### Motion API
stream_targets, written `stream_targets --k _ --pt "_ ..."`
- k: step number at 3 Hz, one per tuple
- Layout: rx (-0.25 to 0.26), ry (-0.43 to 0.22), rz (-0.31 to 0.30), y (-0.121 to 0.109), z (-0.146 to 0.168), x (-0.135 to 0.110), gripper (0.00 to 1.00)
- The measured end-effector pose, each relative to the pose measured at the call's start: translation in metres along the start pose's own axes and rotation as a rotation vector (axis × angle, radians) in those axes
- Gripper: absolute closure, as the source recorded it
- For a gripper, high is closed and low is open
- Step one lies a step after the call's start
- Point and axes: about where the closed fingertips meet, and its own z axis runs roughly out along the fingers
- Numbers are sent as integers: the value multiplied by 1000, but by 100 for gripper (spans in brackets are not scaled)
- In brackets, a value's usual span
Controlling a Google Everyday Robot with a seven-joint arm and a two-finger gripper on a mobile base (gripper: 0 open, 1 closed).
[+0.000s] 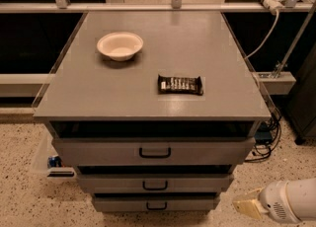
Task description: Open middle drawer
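Observation:
The middle drawer [197, 182] is the second of three grey drawers under the grey cabinet top; its front is flat with a small black loop handle [155, 185], and it looks closed. The top drawer [108, 151] is above it and the bottom drawer [118, 204] below. My gripper [247, 204] shows at the lower right corner, a white arm end with a tan tip, low beside the cabinet's right front, level with the bottom drawer and apart from every handle.
On the cabinet top [163, 48] lie a white bowl [120, 45] at the back left and a dark snack bar [180, 85] near the front middle. Cables [266, 144] hang at the right. A clear bin [47, 159] sits on the speckled floor at the left.

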Motion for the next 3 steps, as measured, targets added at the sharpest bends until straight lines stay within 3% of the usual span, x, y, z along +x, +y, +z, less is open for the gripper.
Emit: stream_targets --k 2,3 --pt "25 -33 8 -4 9 1 100" --pt "56 -170 0 -7 45 4 100"
